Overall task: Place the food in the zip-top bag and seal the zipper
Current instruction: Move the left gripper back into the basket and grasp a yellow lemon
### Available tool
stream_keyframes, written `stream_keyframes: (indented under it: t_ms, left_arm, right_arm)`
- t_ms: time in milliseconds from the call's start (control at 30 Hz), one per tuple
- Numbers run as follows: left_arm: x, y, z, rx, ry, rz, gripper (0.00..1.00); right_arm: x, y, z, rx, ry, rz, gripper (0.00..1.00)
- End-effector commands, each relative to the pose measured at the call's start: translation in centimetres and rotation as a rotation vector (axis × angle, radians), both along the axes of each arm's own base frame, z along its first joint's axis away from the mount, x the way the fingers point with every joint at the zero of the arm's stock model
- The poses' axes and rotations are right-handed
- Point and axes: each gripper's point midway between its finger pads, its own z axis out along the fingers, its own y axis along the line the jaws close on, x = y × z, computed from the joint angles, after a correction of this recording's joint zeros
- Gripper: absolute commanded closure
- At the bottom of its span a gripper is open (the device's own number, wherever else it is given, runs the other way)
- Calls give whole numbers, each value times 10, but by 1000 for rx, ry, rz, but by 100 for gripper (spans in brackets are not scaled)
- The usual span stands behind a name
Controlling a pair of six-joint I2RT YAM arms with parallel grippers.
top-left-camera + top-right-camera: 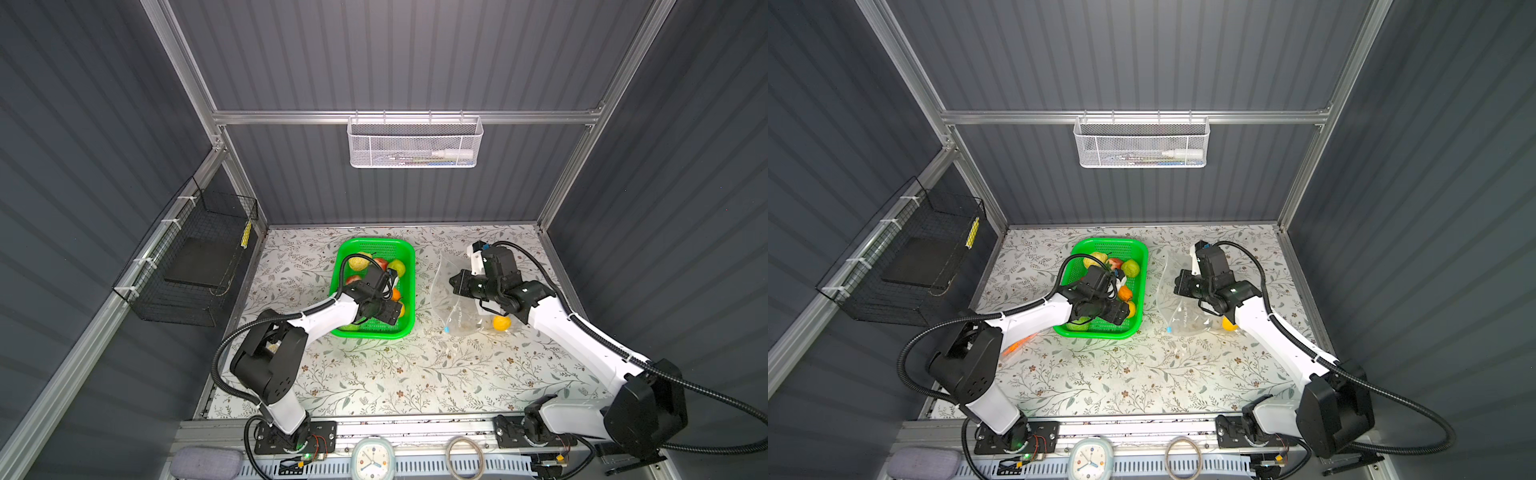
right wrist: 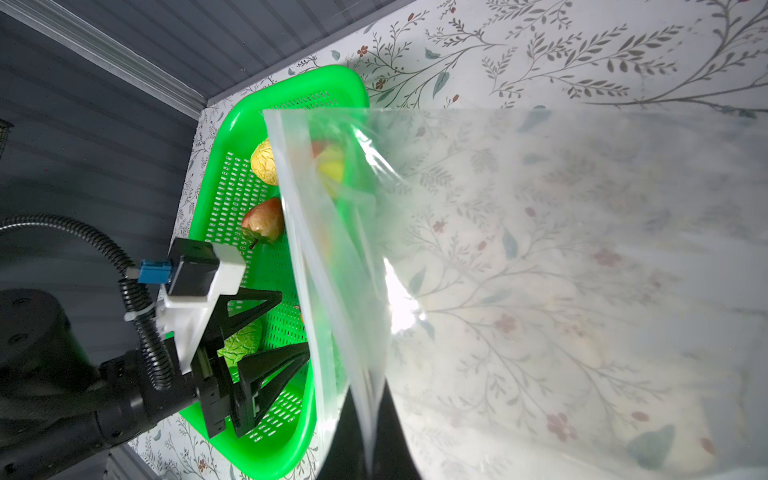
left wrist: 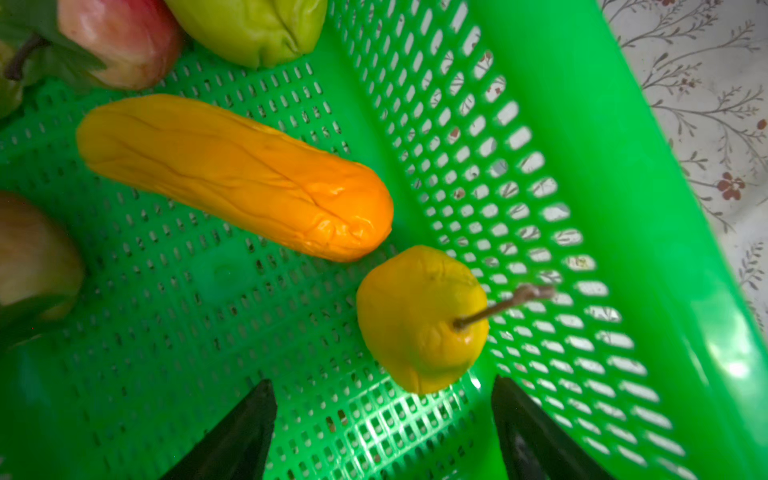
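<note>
Filling under way: one fruit bagged, the rest waiting in the green basket (image 1: 410, 266)
Right of the basket the zip-top bag (image 1: 446, 299) lies, its film pinched in the closed right gripper (image 2: 370, 419), one yellow fruit (image 1: 501, 323) inside; within the basket the left gripper (image 3: 382, 386) gapes wide and empty beside a stemmed fruit (image 3: 419, 320); zipper (image 1: 446, 329) not yet run
</note>
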Motion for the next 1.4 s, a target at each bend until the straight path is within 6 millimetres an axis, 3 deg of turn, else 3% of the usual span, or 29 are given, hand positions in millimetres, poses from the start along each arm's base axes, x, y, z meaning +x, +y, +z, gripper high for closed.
stream_keyframes:
  t_ms: [0, 700, 900, 1067, 1367]
  left_arm:
    - [10, -15, 6, -25, -22, -35, 16]
    - [26, -18, -17, -6, -25, -2, 22]
    - [25, -18, -20, -13, -16, 0, 31]
    - [24, -18, -18, -24, -13, -2, 46]
    - [26, -14, -2, -36, -36, 26, 50]
  right_arm:
    - [-2, 0, 8, 7, -15, 7, 100]
    - [4, 2, 9, -14, -5, 11, 100]
    - [4, 1, 7, -16, -3, 7, 100]
    - [3, 1, 7, -16, -4, 6, 100]
    - [2, -1, 6, -18, -4, 4, 100]
